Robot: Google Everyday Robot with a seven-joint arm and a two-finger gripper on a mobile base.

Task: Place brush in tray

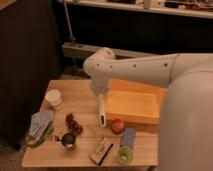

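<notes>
The brush (pixel 101 114) is a slim white stick with a small dark tip, hanging upright, tip down, just above the wooden table. My gripper (pixel 100 95) is shut on its upper end, below the white arm's wrist. The brush hangs right beside the left end of the tray (pixel 150 118), a yellow-orange bin at the table's right rear, and is still outside its rim. The arm hides part of the tray's back wall.
On the wooden table (pixel 80 102) stand a white cup (pixel 53 98), a blue-green cloth (pixel 40 126), a dark grape-like cluster (pixel 73 124), a small metal cup (pixel 68 141), a tan block with a black edge (pixel 101 150), an orange fruit (pixel 118 126) and a lying green can (pixel 126 146).
</notes>
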